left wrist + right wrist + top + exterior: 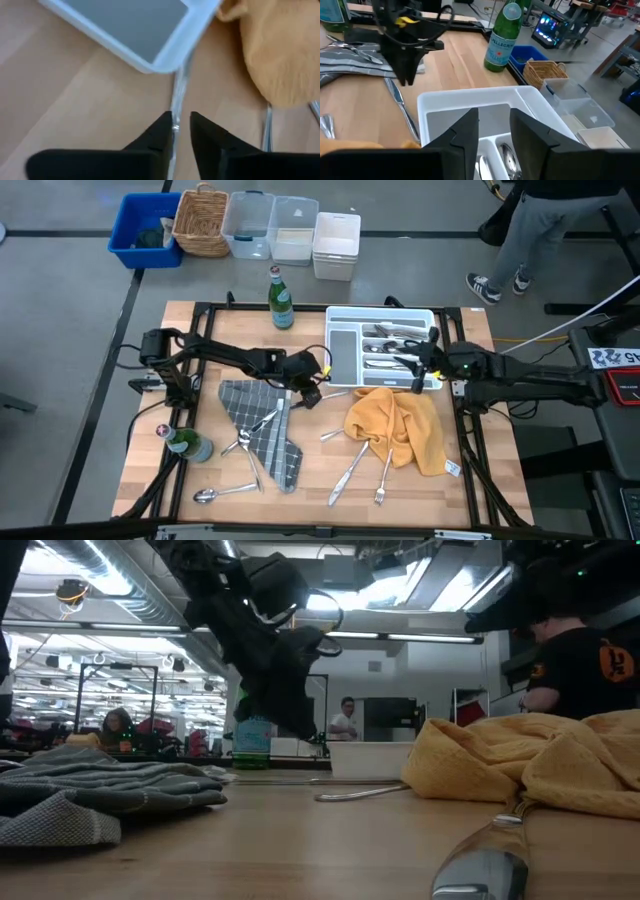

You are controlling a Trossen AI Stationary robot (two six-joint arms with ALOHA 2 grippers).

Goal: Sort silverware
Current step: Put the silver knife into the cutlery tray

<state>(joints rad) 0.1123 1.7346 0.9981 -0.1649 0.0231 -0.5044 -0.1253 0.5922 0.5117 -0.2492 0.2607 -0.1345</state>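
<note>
The left gripper (181, 131) hovered over a knife (176, 107) with fingers slightly parted, while the right gripper (494, 131) hung spread above the tray (470, 97).

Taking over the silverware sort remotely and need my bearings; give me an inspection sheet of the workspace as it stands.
Surface: wooden table, black frame around it.
Job's things: several pieces already in the white tray; a knife on the wood beside the tray; loose silverware on the grey cloth, by the yellow cloth, and a spoon near the front edge.
Clutter: two green bottles, one at the back, one front left.
Hands: left hand over the knife, fingers slightly apart; right hand open above the tray.
Cables: yellow cable on the floor at right.
Surroundings: bins and a basket behind the table; a person standing nearby.
</note>
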